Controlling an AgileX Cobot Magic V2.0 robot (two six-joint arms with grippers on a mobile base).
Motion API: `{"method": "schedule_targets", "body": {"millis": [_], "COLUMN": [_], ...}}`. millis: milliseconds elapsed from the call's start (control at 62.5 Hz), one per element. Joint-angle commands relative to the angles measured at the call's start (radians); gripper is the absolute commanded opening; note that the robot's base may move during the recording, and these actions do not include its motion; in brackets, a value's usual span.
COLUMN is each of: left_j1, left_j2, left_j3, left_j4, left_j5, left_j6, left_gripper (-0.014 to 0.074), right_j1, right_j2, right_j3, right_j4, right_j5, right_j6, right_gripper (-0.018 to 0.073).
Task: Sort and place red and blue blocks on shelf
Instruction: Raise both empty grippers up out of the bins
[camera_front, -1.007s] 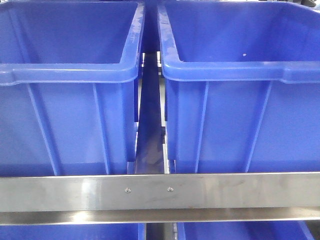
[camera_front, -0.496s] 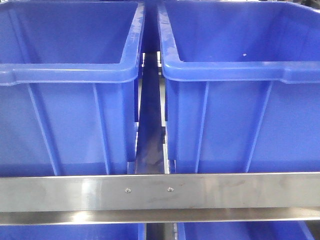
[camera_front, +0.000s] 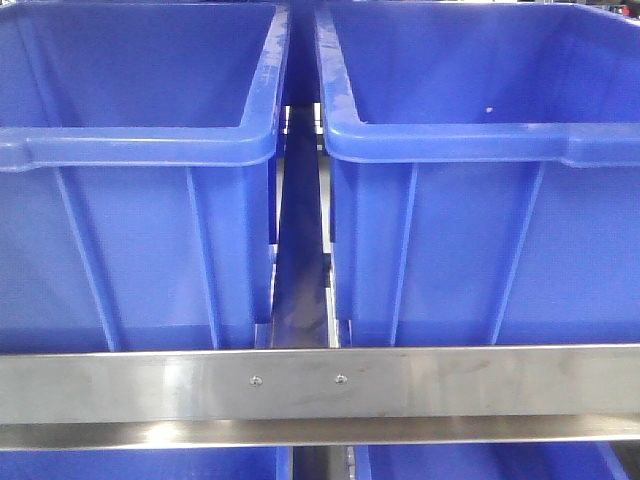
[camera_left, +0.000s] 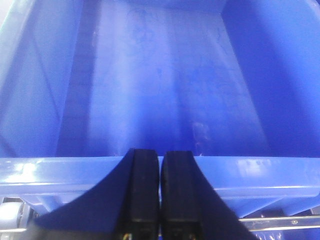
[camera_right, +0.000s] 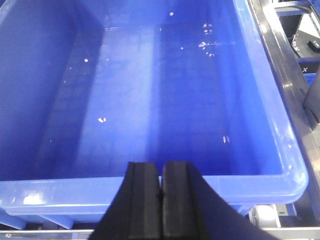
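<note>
No red or blue block shows in any view. The shelf's shiny steel front rail (camera_front: 320, 385) crosses the front view below two large dark-blue bins. My left gripper (camera_left: 160, 156) is shut with nothing between its black fingers, hovering over the near rim of a bare blue bin (camera_left: 150, 90). My right gripper (camera_right: 161, 167) is shut and empty too, above the near rim of another blue bin (camera_right: 165, 90) whose floor holds only small white flecks.
The left bin (camera_front: 140, 150) and right bin (camera_front: 480, 150) stand side by side on the shelf with a narrow gap (camera_front: 300, 240) between them. More blue bins (camera_front: 140, 465) peek out under the rail. A steel side rail (camera_right: 285, 65) runs along the right bin.
</note>
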Motion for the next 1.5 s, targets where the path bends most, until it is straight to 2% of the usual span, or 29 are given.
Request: {"method": "schedule_targets", "body": {"millis": [0, 176, 320, 528, 688, 927, 1039, 1487], "left_j1": [-0.004, -0.004, -0.004, -0.004, -0.004, -0.004, -0.004, -0.004], "left_j2": [0.000, 0.000, 0.000, 0.000, 0.000, 0.000, 0.000, 0.000], "left_j3": [-0.027, -0.027, -0.027, -0.027, -0.027, -0.027, -0.027, -0.027], "left_j4": [0.006, 0.006, 0.006, 0.006, 0.006, 0.006, 0.006, 0.006], "left_j5": [-0.075, -0.075, -0.075, -0.075, -0.075, -0.075, -0.075, -0.082], "left_j6": [0.000, 0.000, 0.000, 0.000, 0.000, 0.000, 0.000, 0.000], "left_gripper": [0.0123, 0.0123, 0.0123, 0.0123, 0.0123, 0.0123, 0.0123, 0.0123], "right_j1": [0.002, -0.001, -0.001, -0.001, -0.001, -0.001, -0.001, -0.001], "right_j2": [-0.015, -0.090, -0.148, -0.255, -0.370, -0.537, -0.543, -0.543], "right_j3": [-0.024, -0.024, 0.018, 0.201, 0.364, 0.516, 0.562, 0.562], "right_j4": [-0.006, -0.028, -0.085, -0.094, -0.085, -0.072, -0.064, -0.076], "right_j5": [-0.077, -0.081, -0.120, -0.302, -0.384, -0.396, -0.424, -0.409], "right_j6": [-0.009, -0.009, -0.009, -0.009, -0.008, -0.008, -0.008, -0.009], "right_gripper": [0.0049, 0.0049, 0.0049, 0.0049, 0.0049, 0.0049, 0.0049, 0.0049]}}
